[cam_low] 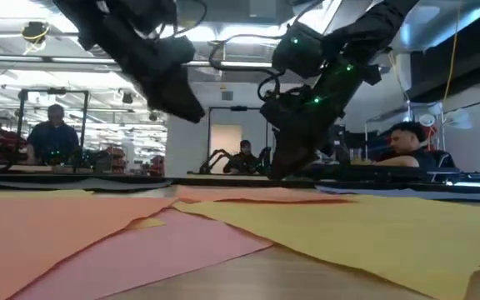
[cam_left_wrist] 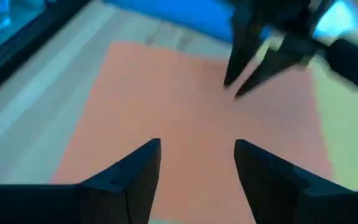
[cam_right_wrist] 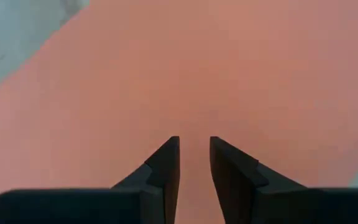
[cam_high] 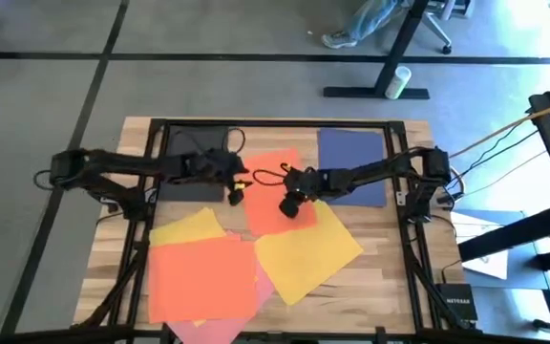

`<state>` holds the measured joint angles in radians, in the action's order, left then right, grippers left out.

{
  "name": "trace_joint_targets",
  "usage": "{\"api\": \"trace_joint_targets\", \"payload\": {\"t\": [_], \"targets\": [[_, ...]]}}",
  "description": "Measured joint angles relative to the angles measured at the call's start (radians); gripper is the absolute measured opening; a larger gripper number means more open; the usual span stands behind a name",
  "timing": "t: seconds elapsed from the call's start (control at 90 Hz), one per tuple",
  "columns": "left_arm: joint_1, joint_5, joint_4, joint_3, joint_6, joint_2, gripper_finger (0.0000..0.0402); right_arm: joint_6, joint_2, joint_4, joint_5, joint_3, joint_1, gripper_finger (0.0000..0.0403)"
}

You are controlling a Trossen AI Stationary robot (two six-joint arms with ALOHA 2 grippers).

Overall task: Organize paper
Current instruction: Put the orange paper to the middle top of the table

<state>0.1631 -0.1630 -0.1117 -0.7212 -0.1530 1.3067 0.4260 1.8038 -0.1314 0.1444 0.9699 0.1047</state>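
Note:
Several paper sheets lie flat on the wooden table. An orange-red sheet (cam_high: 273,182) is in the middle, a black one (cam_high: 191,170) at the far left and a navy one (cam_high: 353,164) at the far right. Nearer lie two yellow sheets (cam_high: 306,253) (cam_high: 187,227), another orange sheet (cam_high: 203,277) and a pink one (cam_high: 220,330). My left gripper (cam_high: 235,193) hangs open above the middle sheet's left part (cam_left_wrist: 191,130). My right gripper (cam_high: 289,205) points down at the same sheet (cam_right_wrist: 229,74), its fingers a narrow gap apart. My right gripper comes at the middle of the orange-red sheet (cam_right_wrist: 194,124) from above, pointing down, and its tips (cam_low: 280,171) hang a little above the paper. They do not touch the sheet. The sheet lies flat.
A black metal frame (cam_high: 151,191) runs around the table's edges. The near sheets overlap one another; bare wood (cam_high: 390,258) shows at the right. Beyond the table stand a desk leg, a chair base and, in the low view, people at other benches (cam_low: 55,125).

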Motion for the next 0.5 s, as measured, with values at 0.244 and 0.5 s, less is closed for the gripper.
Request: {"api": "trace_joint_targets", "payload": {"t": [0.244,0.5], "targets": [[-0.096,-0.020,-0.007,0.000,-0.053,0.026,0.0191,-0.146,0.004,-0.048,-0.130,0.000,0.040,0.0043],[-0.138,-0.025,-0.014,0.011,-0.077,0.026,0.0192,-0.181,0.051,-0.113,-0.199,0.006,0.080,0.0008]]}}
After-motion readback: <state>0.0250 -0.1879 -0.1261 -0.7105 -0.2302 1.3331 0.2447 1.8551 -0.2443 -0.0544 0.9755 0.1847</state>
